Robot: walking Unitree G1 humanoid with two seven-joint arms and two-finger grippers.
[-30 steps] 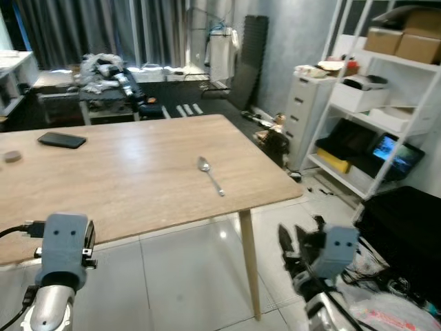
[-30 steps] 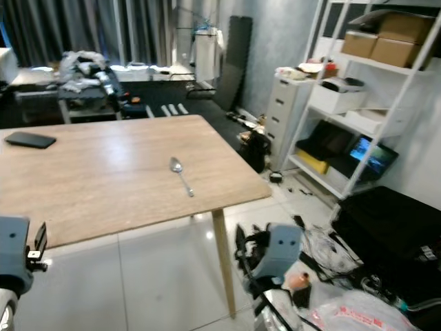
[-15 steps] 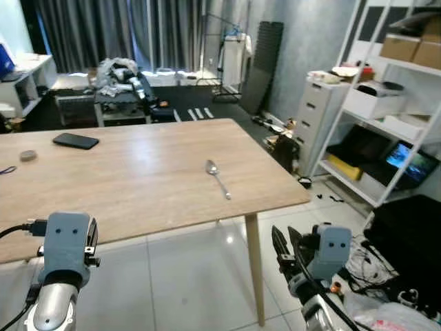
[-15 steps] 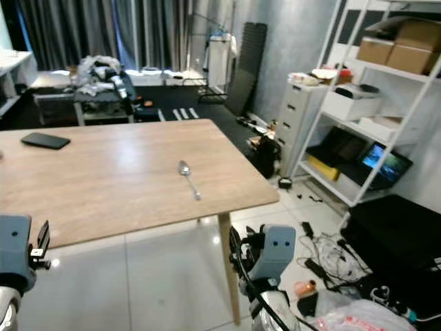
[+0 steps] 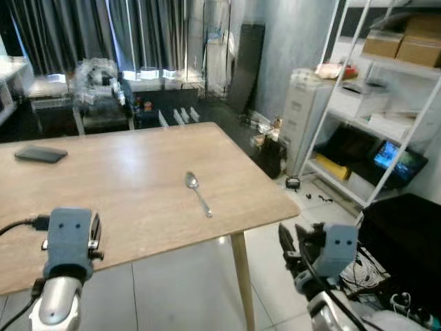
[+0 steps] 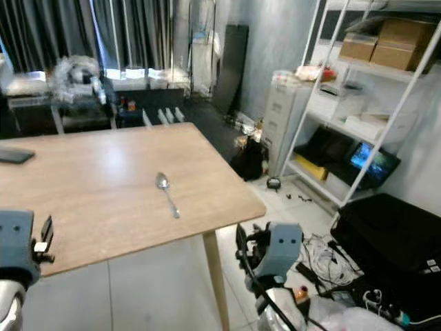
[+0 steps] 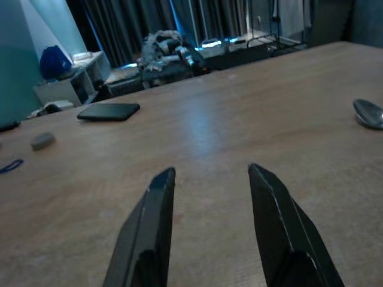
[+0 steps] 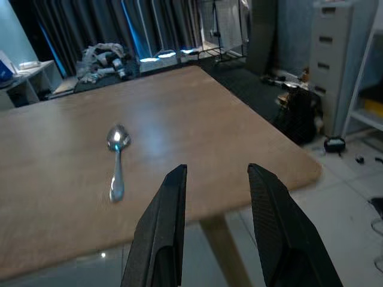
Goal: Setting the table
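Right wrist view showing spoon [image 8: 116, 161] lying flat on bench [image 8: 54, 197], right gripper [image 8: 212, 179] hovering off bench corner, left gripper [image 7: 206, 179] hovering over bench, both jaws standing apart, empty.

Broad bare wood runs across the pale wooden bench [image 5: 138, 179], and the slim silver spoon [image 5: 198, 192] lies alone toward its right end, open surface on every side. The flat black phone [image 5: 40, 154] sits far off at the back left, well apart. The left pincer [image 7: 209, 227] hangs above the near edge, fingers spread, nothing between them. The right pincer [image 8: 215, 224] hovers off the bench's right corner over the white tiled floor [image 5: 186, 289], fingers parted, the slanted wooden bench leg [image 5: 242, 283] just beside it
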